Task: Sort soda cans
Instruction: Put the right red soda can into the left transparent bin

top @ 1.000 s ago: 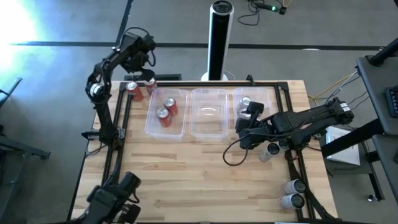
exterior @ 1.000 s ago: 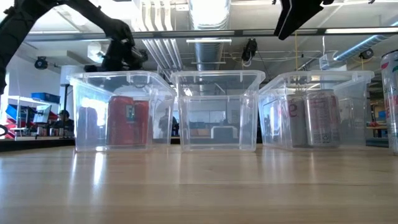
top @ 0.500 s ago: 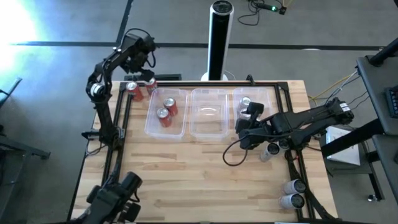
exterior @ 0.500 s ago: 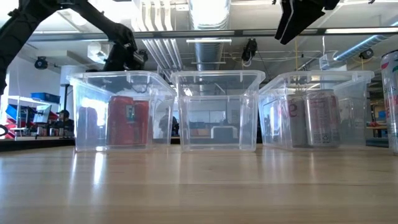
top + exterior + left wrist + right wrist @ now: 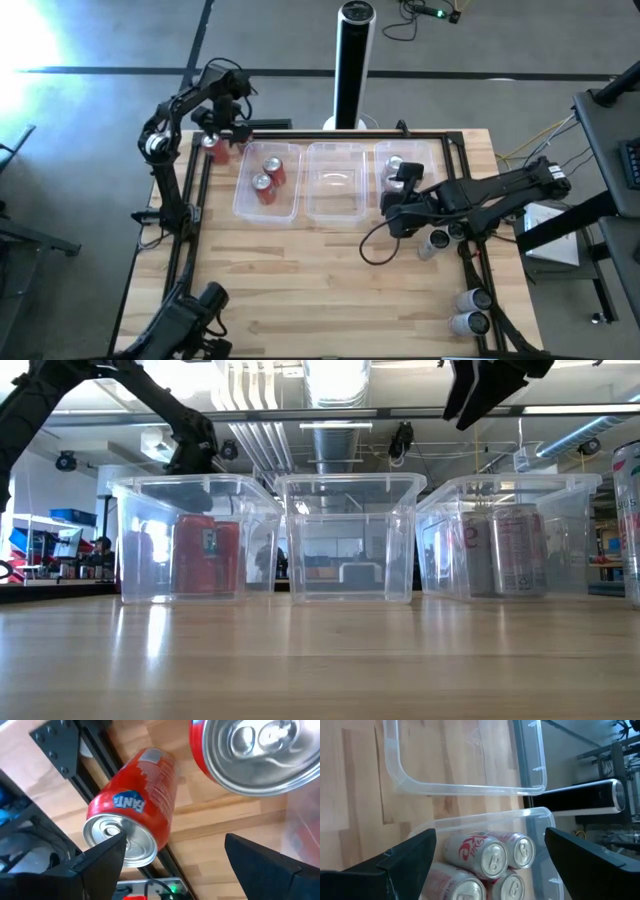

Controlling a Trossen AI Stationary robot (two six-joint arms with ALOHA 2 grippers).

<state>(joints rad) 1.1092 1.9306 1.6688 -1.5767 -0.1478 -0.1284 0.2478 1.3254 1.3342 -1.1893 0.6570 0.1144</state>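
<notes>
**Reaching for the red cans at the upper left**

Hovering with fingers spread, the left hand (image 5: 172, 862) frames a red can (image 5: 134, 824) standing on the bench (image 5: 300, 280) beside the left tub (image 5: 268, 185). Next, I judge, it closes on that can. The right hand (image 5: 487, 857), open, hangs over silver cans (image 5: 487, 855) in the right tub (image 5: 405, 170).

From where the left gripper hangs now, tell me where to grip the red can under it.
Grip the red can across its round body, midway along, coming down from above. It stands upright beside the table's black frame rail, so the silver ends are poor holds. The left gripper is open wide enough.
</notes>
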